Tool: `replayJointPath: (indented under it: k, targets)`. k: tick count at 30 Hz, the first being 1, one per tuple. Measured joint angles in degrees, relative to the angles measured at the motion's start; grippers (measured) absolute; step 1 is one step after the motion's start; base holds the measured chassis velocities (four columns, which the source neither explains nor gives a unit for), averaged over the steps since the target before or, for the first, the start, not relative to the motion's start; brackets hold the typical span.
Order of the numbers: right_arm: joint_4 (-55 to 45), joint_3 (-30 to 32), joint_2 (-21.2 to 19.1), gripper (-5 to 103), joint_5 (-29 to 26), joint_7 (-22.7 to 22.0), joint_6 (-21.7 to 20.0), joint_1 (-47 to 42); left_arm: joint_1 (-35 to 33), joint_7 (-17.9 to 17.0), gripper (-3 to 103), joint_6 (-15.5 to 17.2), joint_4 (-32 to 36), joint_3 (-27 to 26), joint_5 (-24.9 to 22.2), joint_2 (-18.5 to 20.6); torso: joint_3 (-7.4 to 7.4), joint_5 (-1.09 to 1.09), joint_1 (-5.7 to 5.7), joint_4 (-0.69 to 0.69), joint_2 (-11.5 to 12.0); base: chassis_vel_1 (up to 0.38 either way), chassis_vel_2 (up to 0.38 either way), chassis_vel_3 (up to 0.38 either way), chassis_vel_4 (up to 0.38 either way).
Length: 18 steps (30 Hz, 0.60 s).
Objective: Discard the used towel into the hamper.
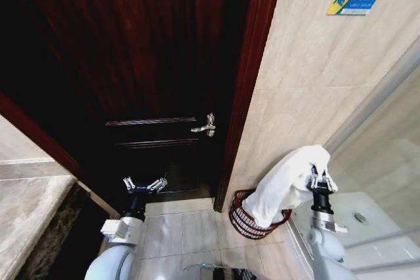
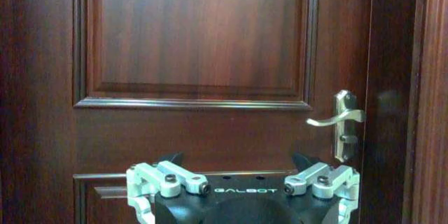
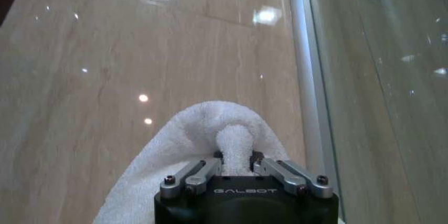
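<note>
A white towel (image 1: 285, 185) hangs from my right gripper (image 1: 319, 180), which is shut on a pinched fold of it (image 3: 234, 145). Its lower end drapes down into the hamper (image 1: 244, 220), a small round dark red-brown wicker basket on the floor against the beige wall. The gripper stands above and to the right of the hamper's rim. My left gripper (image 1: 144, 185) is held up in front of the dark wooden door with its fingers spread open and nothing between them; its wrist view has those fingers (image 2: 164, 178) low in the picture.
A dark wooden door (image 1: 151, 63) with a silver lever handle (image 1: 205, 126) fills the left and centre. A beige tiled wall (image 1: 308, 77) and a glass shower panel (image 1: 387, 142) stand on the right. A stone counter (image 1: 26, 208) juts in at the left. Pale floor tiles lie between my arms.
</note>
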<state>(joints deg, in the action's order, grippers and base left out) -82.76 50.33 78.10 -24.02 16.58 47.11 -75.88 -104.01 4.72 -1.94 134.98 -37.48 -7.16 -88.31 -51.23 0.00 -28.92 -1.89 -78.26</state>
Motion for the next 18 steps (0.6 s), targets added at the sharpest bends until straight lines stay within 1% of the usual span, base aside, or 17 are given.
replayJointPath:
  k: [18]
  targets:
    - [10.17, -1.12, 0.76, 14, -0.42, 1.85, 0.17, 1.53, 0.00, 0.00, 100, 0.00, 0.00, 0.00, 0.00, 0.00, 0.00, 0.00, 0.00, 0.00, 0.00, 0.000, 0.000, 0.000, 0.000]
